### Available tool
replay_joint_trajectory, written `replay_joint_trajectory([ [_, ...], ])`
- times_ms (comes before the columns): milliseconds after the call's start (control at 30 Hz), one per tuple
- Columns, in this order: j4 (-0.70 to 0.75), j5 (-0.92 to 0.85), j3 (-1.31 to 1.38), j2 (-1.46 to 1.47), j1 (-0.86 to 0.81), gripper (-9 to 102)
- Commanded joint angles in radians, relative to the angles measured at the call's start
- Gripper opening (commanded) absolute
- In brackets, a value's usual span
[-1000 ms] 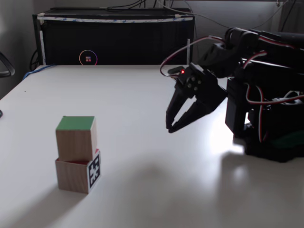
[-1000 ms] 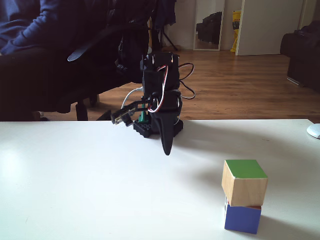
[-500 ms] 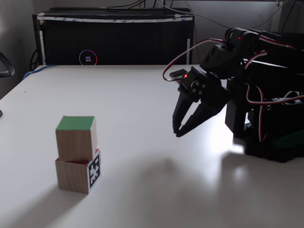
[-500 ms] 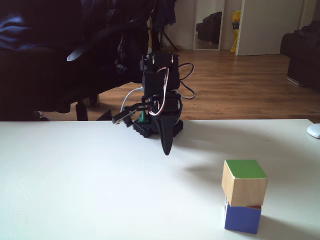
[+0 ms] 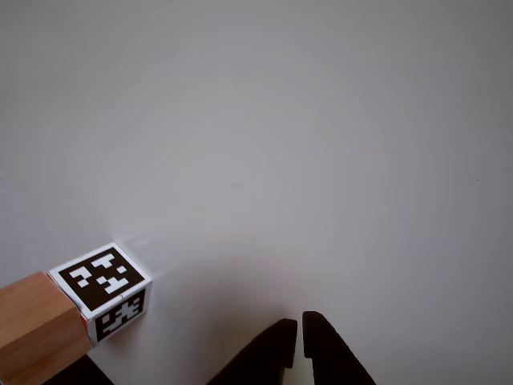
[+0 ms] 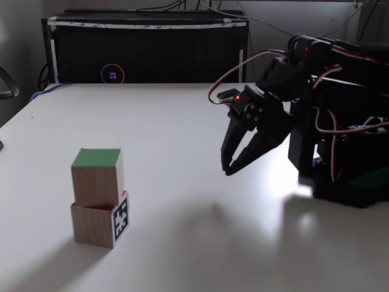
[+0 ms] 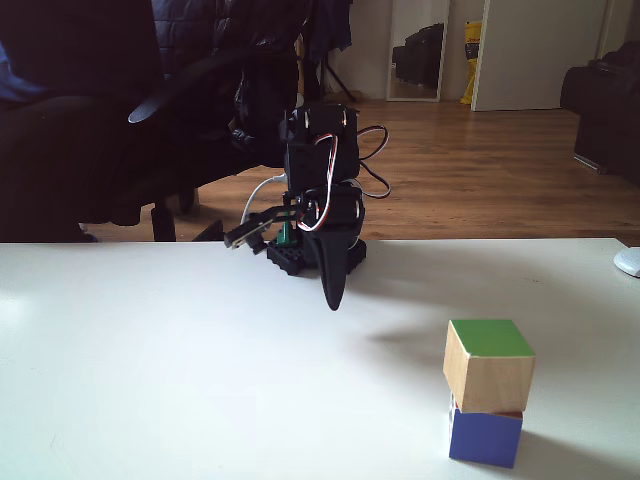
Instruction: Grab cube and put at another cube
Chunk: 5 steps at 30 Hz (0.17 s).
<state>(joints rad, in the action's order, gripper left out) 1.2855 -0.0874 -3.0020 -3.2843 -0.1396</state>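
The wooden cube (image 6: 97, 185) with the green top face rests on the smaller marker cube (image 6: 94, 226), a little askew, at the table's left front. In a fixed view the same stack shows as the wooden cube (image 7: 488, 375) over the marker cube's blue face (image 7: 485, 437). In the other view the marker cube (image 5: 100, 281) lies at the lower left with the wooden cube (image 5: 32, 341) against it. My gripper (image 6: 227, 171) hangs shut and empty above the table, far right of the stack, fingertips pointing down. It also appears as the gripper (image 7: 332, 305) and the gripper (image 5: 295, 333).
The arm's base (image 6: 352, 164) stands at the right table edge with loose red-white wires. A black cabinet (image 6: 146, 52) lines the table's back. A white object (image 7: 628, 262) sits at the far right edge. An office chair (image 7: 120, 150) stands behind the table.
The gripper has barely moved and its fingers have stayed together. The stacked cubes have not moved.
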Motion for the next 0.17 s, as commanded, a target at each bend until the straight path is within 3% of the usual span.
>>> replay_joint_trajectory([
  [0, 0.006, -0.006, 0.034, -0.003, 0.005, 0],
  [133, 0.006, -0.006, 0.034, -0.003, 0.005, 0],
])
